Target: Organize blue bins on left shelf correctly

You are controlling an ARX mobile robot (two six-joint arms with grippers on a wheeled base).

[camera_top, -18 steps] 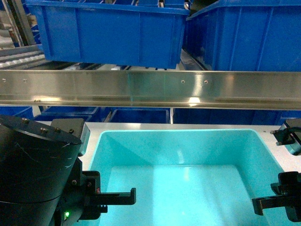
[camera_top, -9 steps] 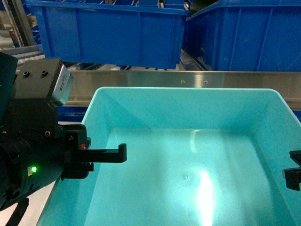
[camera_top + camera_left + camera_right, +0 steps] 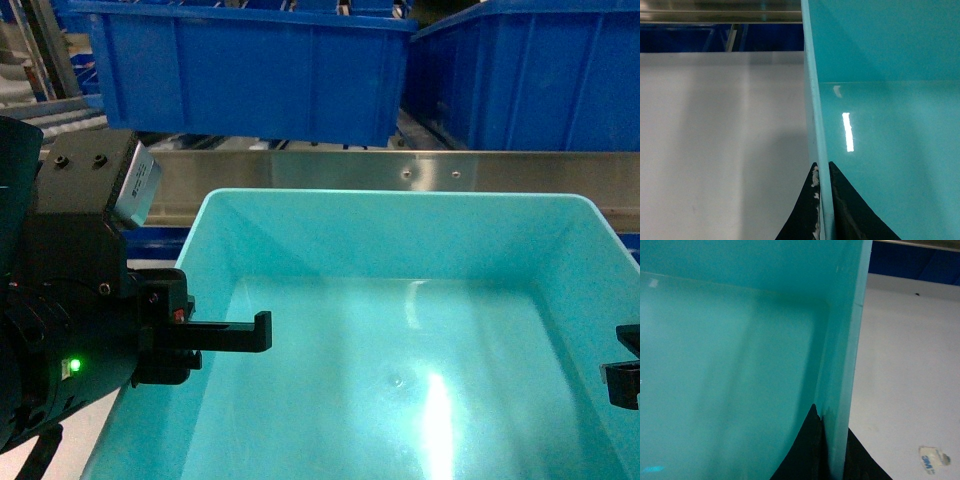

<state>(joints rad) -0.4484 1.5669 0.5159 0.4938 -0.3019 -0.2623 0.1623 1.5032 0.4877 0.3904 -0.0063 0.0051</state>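
Now riding slightly lower against the steel rail (image 3: 400, 180) than half a second ago, and far higher than a second ago: turquoise bin (image 3: 400, 330), being carried toward the left shelf below the dark blue bins (image 3: 250, 70). Pinching the bin's left wall: left gripper (image 3: 823, 210), closed on it. Clamping the right wall: right gripper (image 3: 832, 455). Needing next: a level carry sideways to the left along the rack.
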